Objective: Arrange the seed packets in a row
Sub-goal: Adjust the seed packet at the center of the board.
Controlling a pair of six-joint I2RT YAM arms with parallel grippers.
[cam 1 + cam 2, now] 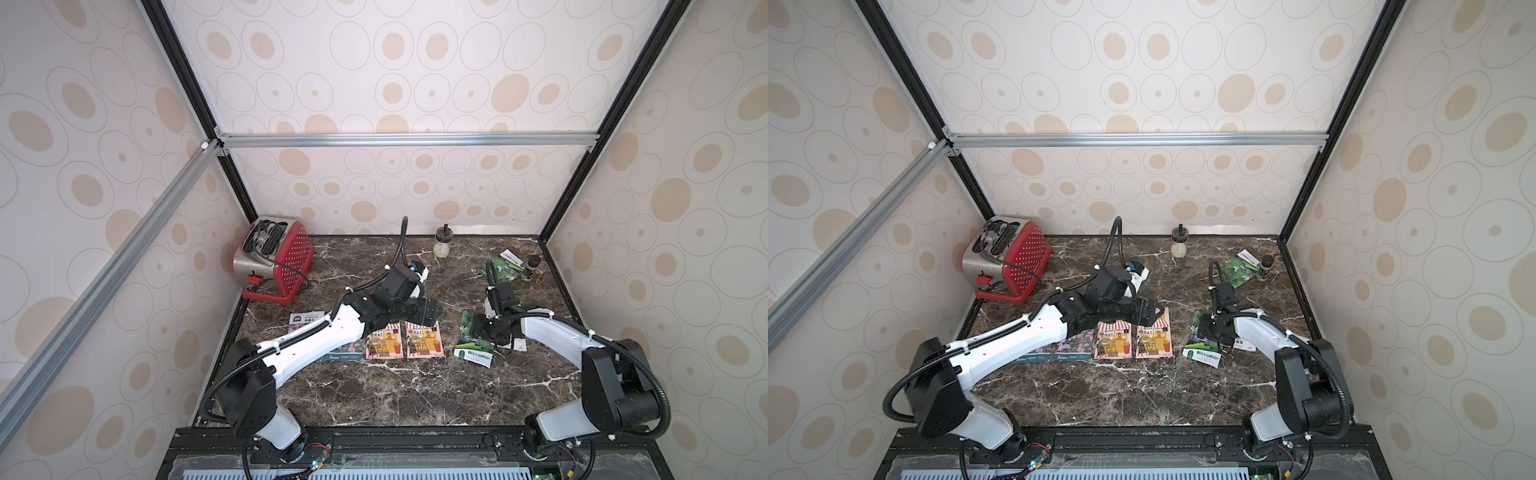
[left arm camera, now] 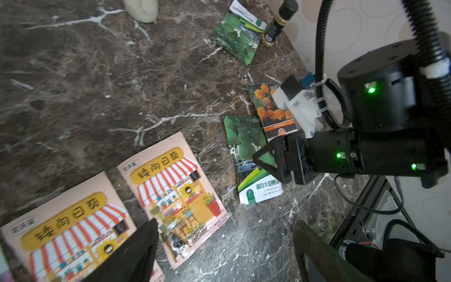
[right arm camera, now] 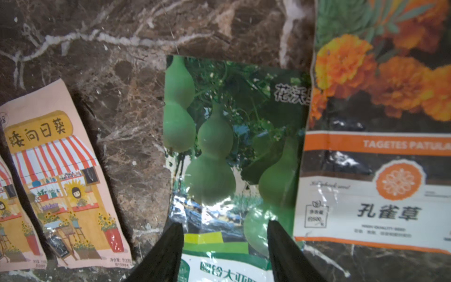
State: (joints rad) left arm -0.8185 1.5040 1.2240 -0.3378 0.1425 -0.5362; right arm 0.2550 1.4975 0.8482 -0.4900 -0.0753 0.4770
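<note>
Dark marble tabletop (image 1: 374,395), glossy rectangular purple-flower seed packet (image 1: 1073,347) leftmost in near row; pair of pink shopfront packets (image 1: 384,343) alongside, left gripper (image 2: 224,222) above, jaws wide, empty; green gourd packet (image 3: 231,146) under right gripper (image 3: 223,224), jaws apart, nothing clamped; orange marigold packet (image 3: 378,146) touching its edge

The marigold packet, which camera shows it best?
The right wrist view: the marigold packet looms large, flowers and lettering clear. The left wrist view shows it smaller, partly covered. In both top views the right arm hides most.
</note>
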